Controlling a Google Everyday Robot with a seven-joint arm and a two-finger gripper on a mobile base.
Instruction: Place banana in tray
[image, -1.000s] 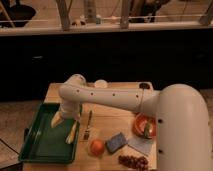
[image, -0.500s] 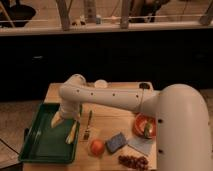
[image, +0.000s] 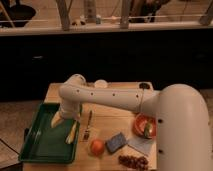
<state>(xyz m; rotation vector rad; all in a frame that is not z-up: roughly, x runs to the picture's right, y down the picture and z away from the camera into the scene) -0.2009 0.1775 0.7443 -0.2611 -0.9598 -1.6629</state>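
The banana (image: 71, 134) is pale yellow and lies on the right rim of the dark green tray (image: 41, 140), its lower end inside the tray's right edge. My white arm reaches from the right across the table. My gripper (image: 58, 120) hangs over the tray's upper right part, just above and left of the banana's upper end.
A metal fork (image: 88, 125) lies just right of the tray. An orange fruit (image: 97, 146), a blue sponge (image: 116, 142), a red-orange bowl (image: 144, 126) and dark grapes sit on the wooden table (image: 110, 125). A small white cup (image: 100, 84) stands at the back.
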